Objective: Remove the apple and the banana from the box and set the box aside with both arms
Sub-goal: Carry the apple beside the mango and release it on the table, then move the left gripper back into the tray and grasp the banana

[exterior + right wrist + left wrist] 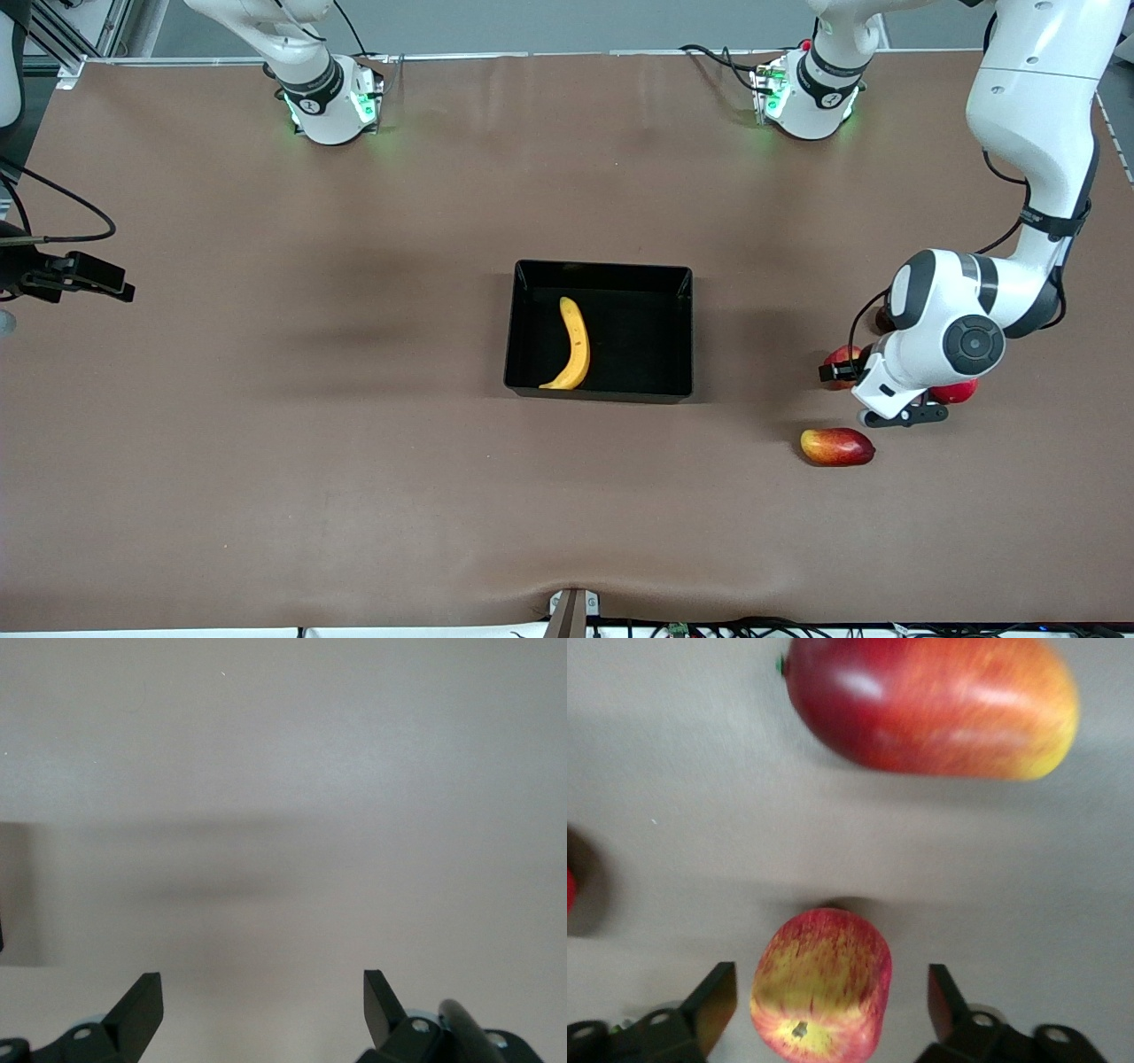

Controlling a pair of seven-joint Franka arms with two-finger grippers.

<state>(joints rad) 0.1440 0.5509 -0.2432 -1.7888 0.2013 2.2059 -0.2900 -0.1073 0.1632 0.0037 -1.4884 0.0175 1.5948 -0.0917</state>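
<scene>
An oblong red-and-yellow mango-like fruit (837,447) (930,704) lies on its side on the brown table covering (266,443), toward the left arm's end. A plain pinkish-red round fruit (957,391) sits farther from the front camera than it, mostly hidden from view. At the table's near edge, a small metal bracket (571,610) sticks up at the middle.

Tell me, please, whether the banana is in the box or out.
In: the banana lies inside the black box, on its floor toward the right arm's side.
</scene>
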